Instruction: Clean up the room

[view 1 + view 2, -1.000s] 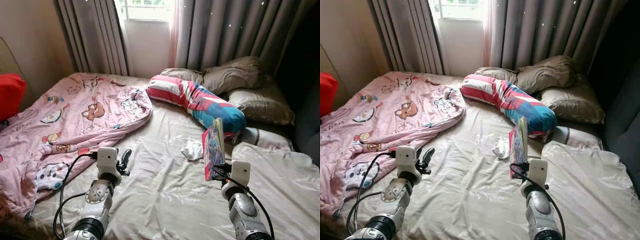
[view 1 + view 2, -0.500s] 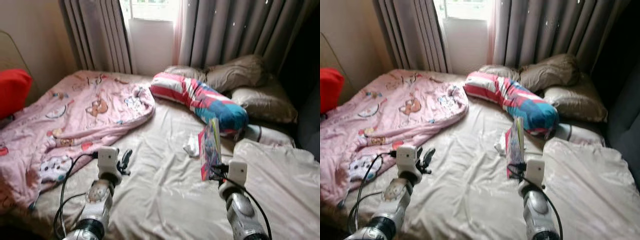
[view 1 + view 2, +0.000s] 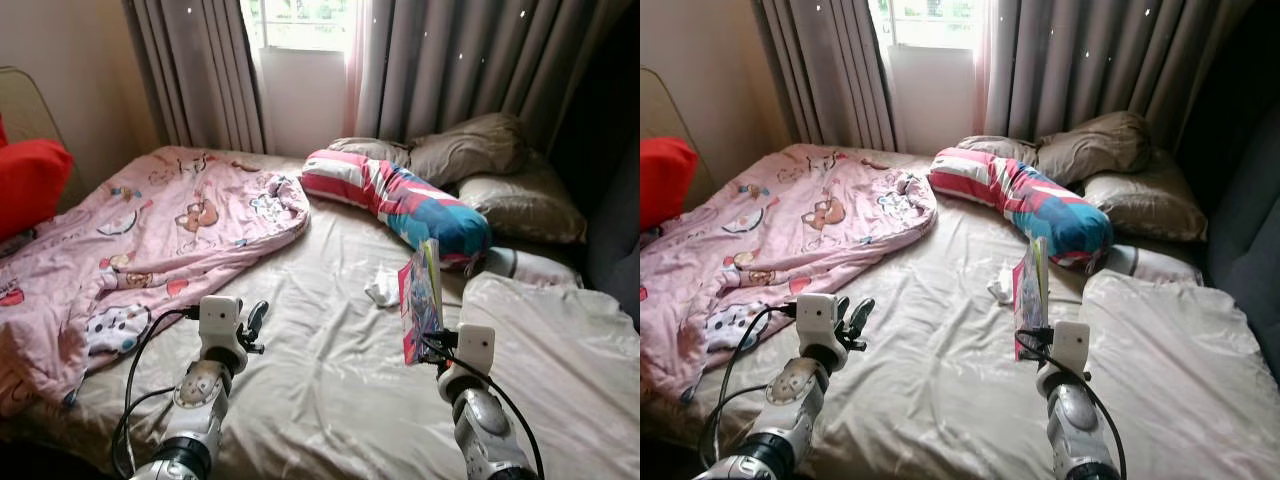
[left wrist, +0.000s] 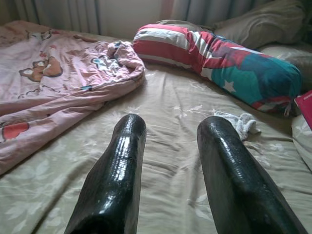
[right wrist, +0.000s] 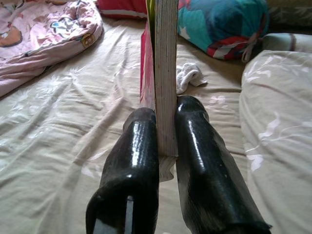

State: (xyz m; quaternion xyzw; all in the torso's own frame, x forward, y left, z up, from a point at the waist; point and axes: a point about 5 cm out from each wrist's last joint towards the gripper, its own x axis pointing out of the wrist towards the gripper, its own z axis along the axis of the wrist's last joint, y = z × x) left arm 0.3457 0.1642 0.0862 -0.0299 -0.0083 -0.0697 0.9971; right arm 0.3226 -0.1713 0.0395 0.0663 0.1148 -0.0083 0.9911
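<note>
My right gripper is shut on a thin pink book, holding it upright on edge above the beige bed sheet. The book's page edge runs between the two black fingers. My left gripper hovers open over the sheet on the left, near the pink cartoon blanket. A small white sock lies crumpled on the sheet just beyond the book, also seen as the white sock in the right wrist view.
A striped red, white and teal bolster lies across the head of the bed, with grey-brown pillows behind it. Curtains and a window stand at the back. A red cushion sits at far left.
The camera has shifted, so the whole scene sits slightly differently. Both arms keep the same pose, and the book stays held in the right gripper.
</note>
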